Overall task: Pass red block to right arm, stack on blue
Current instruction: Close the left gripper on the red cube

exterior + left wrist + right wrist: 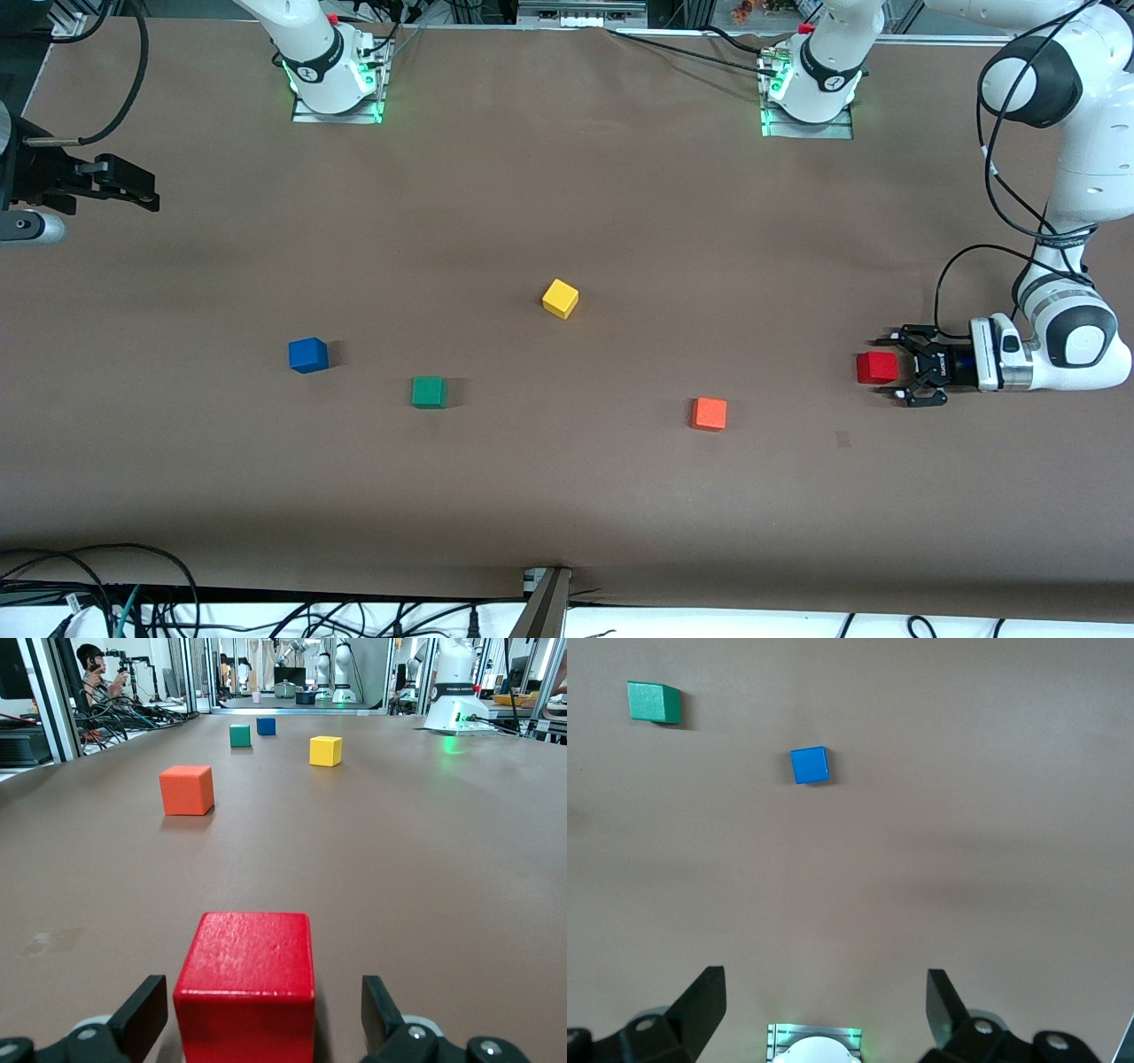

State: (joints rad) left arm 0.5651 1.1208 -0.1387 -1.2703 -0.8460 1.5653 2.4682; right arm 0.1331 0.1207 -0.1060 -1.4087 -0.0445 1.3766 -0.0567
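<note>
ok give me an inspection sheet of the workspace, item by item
Surface: brown table, bare between blocks.
Job's things: red block on the table at the left arm's end; blue block toward the right arm's end.
Clutter: green block, yellow block, orange block, all apart.
Grippers: left pincer open around the red block, gaps both sides; right pincer open, waiting over the table edge.
Cables: cables along the near edge.
Surroundings: person seated.
</note>
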